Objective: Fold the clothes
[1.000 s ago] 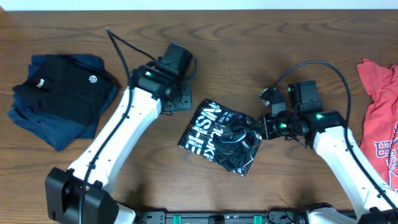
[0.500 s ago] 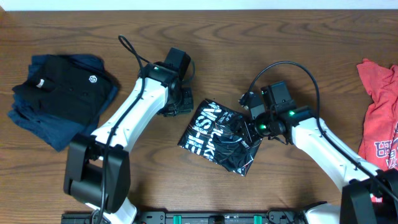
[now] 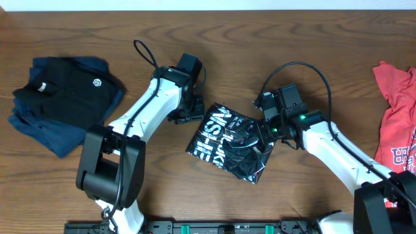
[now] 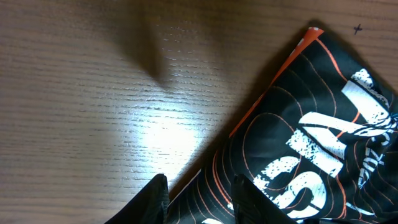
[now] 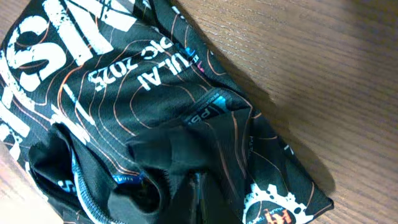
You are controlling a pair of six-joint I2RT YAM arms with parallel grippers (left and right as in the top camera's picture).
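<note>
The right end effector has come down over the last second at the right edge of the jersey. Its fingers, which stood apart a moment ago, are now pressed together. The right wrist view shows crumpled black fabric bunched up right at the fingertips, so it looks to be pinching a fold of the jersey.

The left end effector has swung nearer and to the right, and hangs just over the jersey's far-left corner. Its fingers stand spread, with the orange-trimmed hem lying between them and wood showing in the gap, so nothing is gripped on that side yet.

The jersey has hardly shifted. It lies mid-table as a compact, tilted bundle, white lettering upward, its right side rumpled. My reading is that the fold is well along, and the fresh pinch on the right is for tucking or tidying that loose side.

No box, basket or other container is in view. On the table, a black polo rests folded on the far left, and a red T-shirt lies loose at the right edge, both well apart from the jersey.
</note>
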